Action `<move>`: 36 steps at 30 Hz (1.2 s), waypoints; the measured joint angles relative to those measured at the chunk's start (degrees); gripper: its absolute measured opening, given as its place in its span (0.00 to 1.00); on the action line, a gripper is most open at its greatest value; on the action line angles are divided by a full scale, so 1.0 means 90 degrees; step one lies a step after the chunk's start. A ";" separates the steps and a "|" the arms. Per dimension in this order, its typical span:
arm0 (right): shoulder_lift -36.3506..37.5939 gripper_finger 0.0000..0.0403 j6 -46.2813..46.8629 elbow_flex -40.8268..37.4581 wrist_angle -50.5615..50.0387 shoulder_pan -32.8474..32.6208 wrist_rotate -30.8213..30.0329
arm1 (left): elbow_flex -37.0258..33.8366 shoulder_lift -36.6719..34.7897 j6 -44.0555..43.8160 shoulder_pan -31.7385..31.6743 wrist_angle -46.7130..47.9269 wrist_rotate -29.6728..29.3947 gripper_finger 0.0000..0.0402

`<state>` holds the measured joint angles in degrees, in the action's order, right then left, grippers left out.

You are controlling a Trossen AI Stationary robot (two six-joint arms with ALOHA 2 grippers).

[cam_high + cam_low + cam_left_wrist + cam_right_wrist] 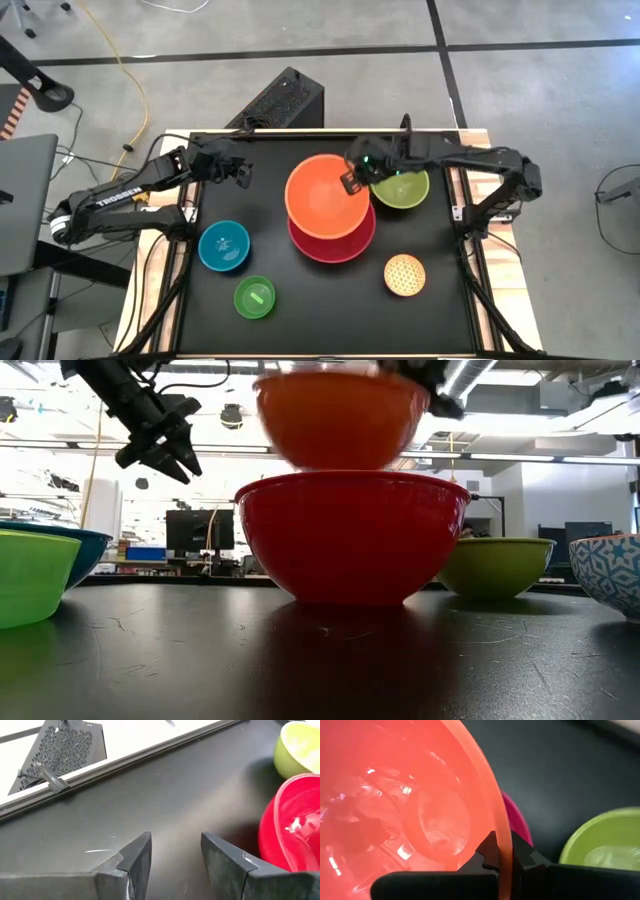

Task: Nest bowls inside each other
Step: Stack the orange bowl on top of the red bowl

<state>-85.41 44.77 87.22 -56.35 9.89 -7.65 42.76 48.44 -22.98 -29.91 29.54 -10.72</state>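
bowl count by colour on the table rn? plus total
red bowl: 1
orange bowl: 1, pinched at the rim by the right gripper, over the red one
olive-green bowl: 1
blue bowl: 1
yellow patterned bowl: 1
bright green bowl: 1
Total: 6

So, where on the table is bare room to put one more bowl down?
The widest bare patch is the back left, around the open left hand, behind the blue bowl. A smaller one lies at the front, between the small green bowl and the yellow bowl. The middle is crowded: the right hand holds the orange bowl over the red bowl, beside the olive bowl.
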 joint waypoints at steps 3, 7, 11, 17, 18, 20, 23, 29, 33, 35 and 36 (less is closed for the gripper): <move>0.0186 0.04 0.0468 -0.0806 0.0385 -0.0012 0.0179 | 0.0000 0.0113 -0.0002 0.0000 -0.0146 0.0002 0.40; 0.0296 0.04 0.0849 -0.1482 0.0711 -0.0054 0.0193 | 0.0000 0.0160 -0.0023 0.0000 -0.0290 0.0062 0.40; 0.0286 0.04 0.1040 -0.1965 0.1286 -0.0144 0.0198 | 0.0000 0.0158 -0.0218 0.0000 -0.0400 0.0123 0.40; 0.0287 0.04 0.1298 -0.2398 0.1777 -0.0281 0.0198 | 0.0000 0.0156 -0.0373 0.0011 -0.0386 0.0168 0.40; 0.0288 0.04 0.1333 -0.2424 0.1815 -0.0290 0.0196 | 0.0000 0.0156 -0.0392 0.0025 -0.0386 0.0168 0.40; 0.0297 0.04 0.1350 -0.2456 0.1801 -0.0308 0.0197 | 0.0000 0.0156 -0.0401 0.0046 -0.0377 0.0168 0.40; 0.0199 0.04 0.1331 -0.2460 0.1840 -0.0350 0.0193 | 0.0000 0.0156 -0.0436 0.0112 -0.0374 0.0163 0.40; -0.0099 0.04 0.1328 -0.2460 0.1969 -0.0470 0.0188 | 0.0000 0.0156 -0.0492 0.0205 -0.0372 0.0134 0.40; -0.0303 0.04 0.1358 -0.2461 0.1991 -0.0559 0.0191 | 0.0000 0.0154 -0.0522 0.0263 -0.0369 0.0086 0.40; -0.0375 0.05 0.1360 -0.2460 0.2013 -0.0582 0.0202 | 0.0000 0.0154 -0.0520 0.0290 -0.0366 0.0055 0.40; -0.0408 0.06 0.1360 -0.2460 0.2010 -0.0598 0.0195 | 0.0000 0.0156 -0.0518 0.0309 -0.0358 0.0051 0.40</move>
<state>-89.09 57.01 65.08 -38.26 4.51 -5.89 42.76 49.84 -27.64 -27.13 26.32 -10.26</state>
